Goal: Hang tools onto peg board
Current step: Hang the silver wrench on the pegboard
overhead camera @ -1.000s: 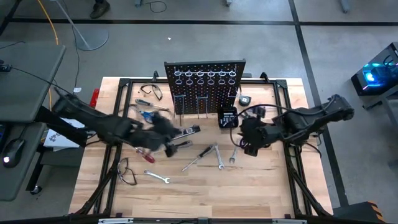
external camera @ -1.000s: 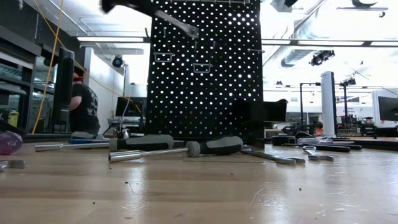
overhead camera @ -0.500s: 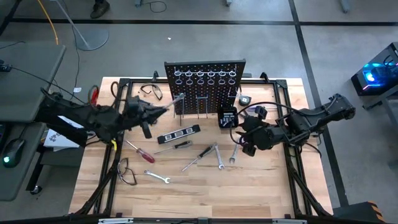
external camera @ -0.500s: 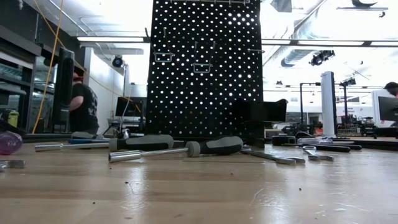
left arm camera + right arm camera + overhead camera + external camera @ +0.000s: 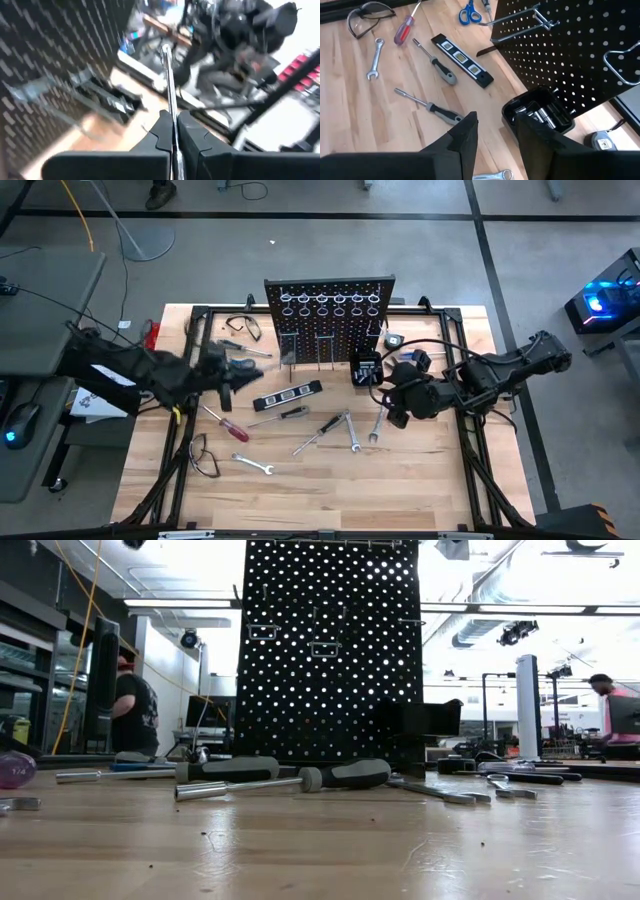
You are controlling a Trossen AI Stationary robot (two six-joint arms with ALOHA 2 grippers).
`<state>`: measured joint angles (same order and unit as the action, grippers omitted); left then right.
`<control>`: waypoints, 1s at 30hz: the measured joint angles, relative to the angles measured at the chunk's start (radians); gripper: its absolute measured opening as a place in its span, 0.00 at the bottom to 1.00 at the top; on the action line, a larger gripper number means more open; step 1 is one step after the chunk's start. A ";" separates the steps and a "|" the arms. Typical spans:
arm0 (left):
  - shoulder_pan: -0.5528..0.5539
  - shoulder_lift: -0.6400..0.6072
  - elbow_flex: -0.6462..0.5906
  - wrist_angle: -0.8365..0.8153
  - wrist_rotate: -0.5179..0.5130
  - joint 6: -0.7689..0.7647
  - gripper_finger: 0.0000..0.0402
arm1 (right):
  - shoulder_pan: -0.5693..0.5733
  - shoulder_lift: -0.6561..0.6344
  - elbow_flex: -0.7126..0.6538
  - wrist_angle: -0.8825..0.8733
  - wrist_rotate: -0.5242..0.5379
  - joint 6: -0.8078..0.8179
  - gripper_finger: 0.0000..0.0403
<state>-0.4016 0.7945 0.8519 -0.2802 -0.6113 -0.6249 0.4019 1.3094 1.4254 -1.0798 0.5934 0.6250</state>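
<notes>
- Wooden table (image 5: 330, 480) in a workshop with a grey floor; in the low view a person in a dark shirt (image 5: 132, 712) stood in the room behind, another in pink at the far right.
- Peg board (image 5: 330, 320) stood upright at the table's far edge, a row of silver rings (image 5: 328, 304) along its top and thin hooks below; it filled the middle of the low view.
- Left gripper (image 5: 232, 370) hung over the table's left part, just beside the board's left edge. Its fingers (image 5: 161, 132) were pressed together on a thin silver shaft (image 5: 169, 80), which ran straight out between the tips; the tool's handle could not be made out.
- Right gripper (image 5: 395, 402) hovered right of the board, above the small black box (image 5: 365, 368). Its fingers (image 5: 465, 132) stood partly apart with nothing between them.
- Loose tools on the wood in front and to the left of the board: a black level (image 5: 287, 395), a dark-handled screwdriver (image 5: 280, 415), a red-handled screwdriver (image 5: 228, 426), two grey-handled drivers (image 5: 322, 430), and silver wrenches (image 5: 353, 432) lying close together.
- One more wrench (image 5: 254, 465) lay nearer the front edge, near safety glasses (image 5: 205, 457).
- Blue-handled scissors (image 5: 467, 13) lay by the board's left side; a second pair of glasses (image 5: 243, 326) sat at the far left.
- A tape measure (image 5: 394, 340) rested beside the board's right end.
</notes>
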 joint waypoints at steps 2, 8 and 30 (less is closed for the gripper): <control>-0.048 0.001 -0.061 0.059 -0.004 -0.064 0.00 | 0.000 0.000 0.000 -0.011 -0.001 0.000 0.31; -0.217 -0.008 -0.244 0.304 -0.171 -0.210 0.00 | 0.000 0.000 0.000 -0.053 -0.004 0.004 0.31; -0.337 -0.009 -0.379 0.301 -0.500 -0.390 0.00 | -0.003 0.000 -0.001 -0.075 0.003 -0.002 0.31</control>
<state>-0.7387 0.7860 0.4732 0.0208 -1.1111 -1.0149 0.3990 1.3094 1.4246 -1.1548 0.5966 0.6228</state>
